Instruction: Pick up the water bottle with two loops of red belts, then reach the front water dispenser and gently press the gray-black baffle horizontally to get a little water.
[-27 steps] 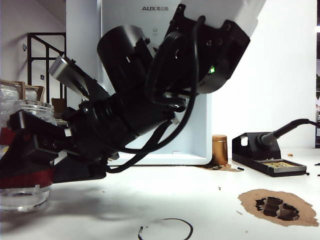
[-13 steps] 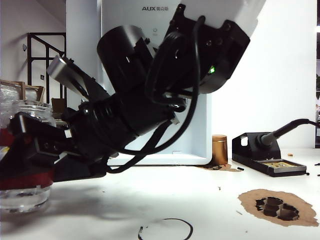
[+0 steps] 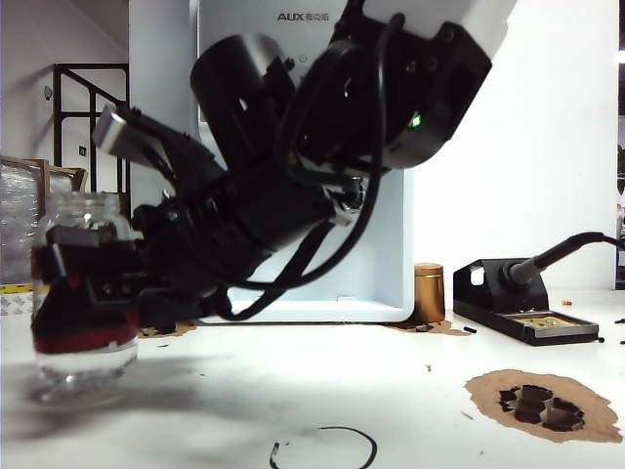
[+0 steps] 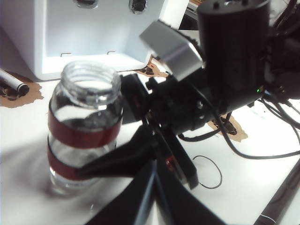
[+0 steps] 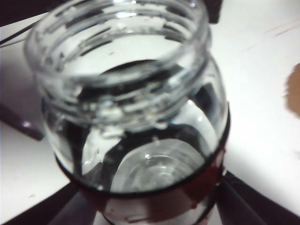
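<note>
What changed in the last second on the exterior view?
The right gripper, fingers clamped around the bottle, has carried it rightward into the frame and turned it more upright; the bottle was cut off at the left edge before. The grip held throughout. The dispenser, soldering stand, brass cylinder and black loop on the table stayed put.

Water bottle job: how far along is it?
Done: the right gripper is closed around the water bottle, at its red bands. In hand: the pick-up; whether the bottle has left the table is unclear. Left: carrying it to the water dispenser and pressing the baffle. The left gripper is not in the exterior view.
</note>
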`<act>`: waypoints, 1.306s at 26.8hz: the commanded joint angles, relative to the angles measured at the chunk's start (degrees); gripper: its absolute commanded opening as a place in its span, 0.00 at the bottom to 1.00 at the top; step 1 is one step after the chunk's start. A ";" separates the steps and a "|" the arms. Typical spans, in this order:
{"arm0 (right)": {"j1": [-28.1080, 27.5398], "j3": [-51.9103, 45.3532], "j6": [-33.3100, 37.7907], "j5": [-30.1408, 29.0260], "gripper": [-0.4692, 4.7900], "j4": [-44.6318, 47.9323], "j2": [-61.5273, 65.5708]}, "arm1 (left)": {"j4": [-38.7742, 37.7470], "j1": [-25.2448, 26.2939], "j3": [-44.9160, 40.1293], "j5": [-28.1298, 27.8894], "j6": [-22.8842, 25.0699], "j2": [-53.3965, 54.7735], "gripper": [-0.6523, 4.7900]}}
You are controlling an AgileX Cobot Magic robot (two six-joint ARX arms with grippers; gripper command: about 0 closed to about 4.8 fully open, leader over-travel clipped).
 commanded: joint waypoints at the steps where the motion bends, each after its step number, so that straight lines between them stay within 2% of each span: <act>1: -0.48 0.42 -1.05 0.74 0.09 0.94 -1.31 | 0.66 0.04 0.07 0.07 0.85 0.13 0.11; 6: -1.46 0.42 -1.03 2.45 0.09 1.01 -1.79 | 0.66 0.04 0.07 0.07 0.85 0.13 0.11; 23: -10.32 0.42 -0.61 3.21 0.09 0.50 -6.47 | 0.70 0.02 0.07 0.13 0.85 0.13 0.11; 35: -13.60 0.42 -1.07 3.23 0.09 -1.51 -7.08 | 0.70 0.02 0.07 0.15 0.85 0.13 0.11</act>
